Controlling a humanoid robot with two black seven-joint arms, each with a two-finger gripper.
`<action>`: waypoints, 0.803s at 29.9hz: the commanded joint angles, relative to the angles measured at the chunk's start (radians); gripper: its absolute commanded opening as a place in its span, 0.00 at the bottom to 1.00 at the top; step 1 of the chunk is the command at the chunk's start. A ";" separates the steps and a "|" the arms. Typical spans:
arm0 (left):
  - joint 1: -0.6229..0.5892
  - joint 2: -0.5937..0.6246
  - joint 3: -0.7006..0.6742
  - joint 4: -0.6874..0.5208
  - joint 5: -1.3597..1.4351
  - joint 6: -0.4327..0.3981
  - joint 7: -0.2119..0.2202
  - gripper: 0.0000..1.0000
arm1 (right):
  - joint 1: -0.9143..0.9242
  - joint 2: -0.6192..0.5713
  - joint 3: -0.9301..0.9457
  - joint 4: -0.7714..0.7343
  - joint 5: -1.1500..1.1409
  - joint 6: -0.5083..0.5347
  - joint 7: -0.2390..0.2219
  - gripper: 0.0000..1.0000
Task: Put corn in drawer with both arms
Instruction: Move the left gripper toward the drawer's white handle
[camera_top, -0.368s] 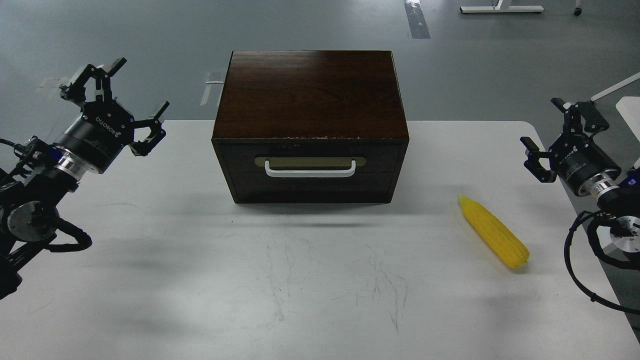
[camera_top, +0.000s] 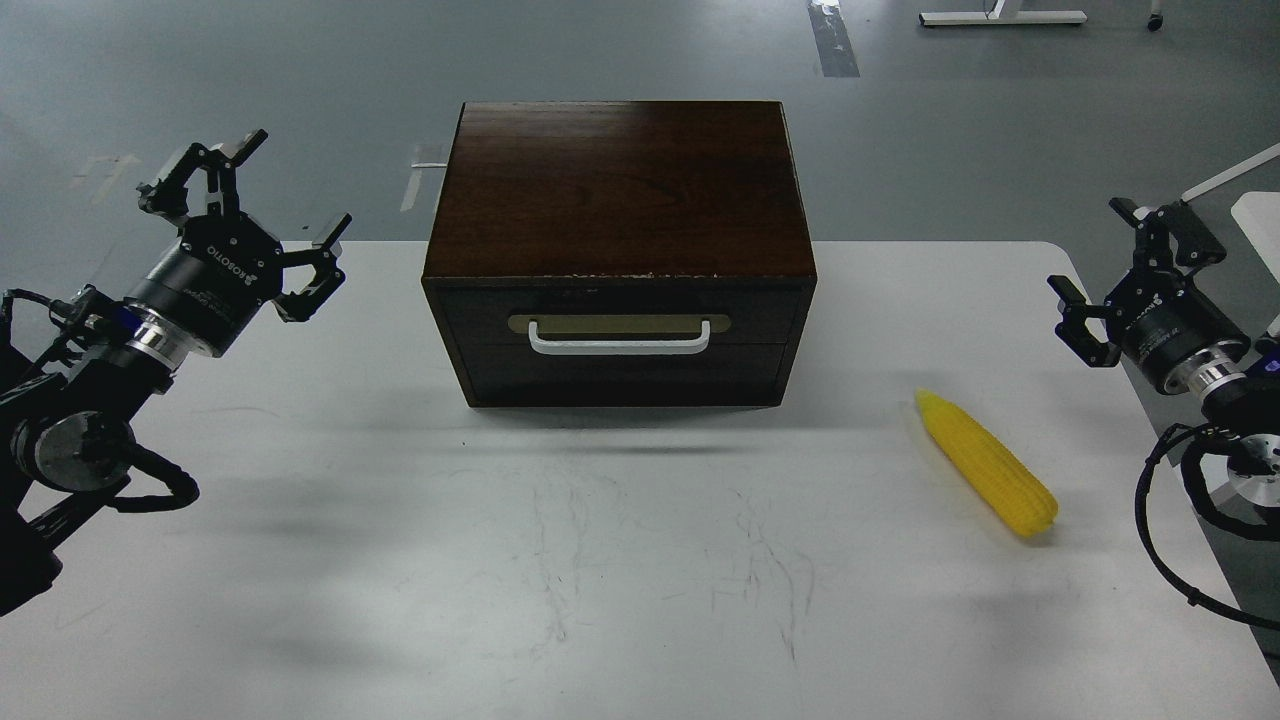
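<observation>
1. the near table (camera_top: 600, 600) is bare and wide, so there is open room for both arms to sweep in; its front edge is out of view.
2. the corn (camera_top: 987, 463) lies loose near the right edge, tip pointing back-left; a clumsy pinch could likely roll it off that side.
3. the right gripper (camera_top: 1127, 272) hangs beyond that edge, fingers spread, holding nothing; its cable loops close by and may snag.
4. the drawer (camera_top: 620, 340) is fully shut; pulling its handle (camera_top: 620, 338) one-armed may drag the box (camera_top: 620, 190).
5. the left gripper (camera_top: 258, 215) hovers wide open and empty, well apart from the box.
</observation>
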 joint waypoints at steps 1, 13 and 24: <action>-0.004 0.017 -0.014 0.018 0.000 0.000 -0.001 0.98 | 0.000 0.001 0.000 -0.001 0.000 0.000 0.000 1.00; -0.242 0.080 -0.050 -0.059 0.458 0.000 -0.009 0.98 | 0.008 -0.002 0.000 -0.005 0.000 0.000 0.000 1.00; -0.475 -0.004 -0.040 -0.448 1.226 0.000 -0.009 0.98 | 0.003 -0.008 0.000 -0.005 0.000 0.000 0.000 1.00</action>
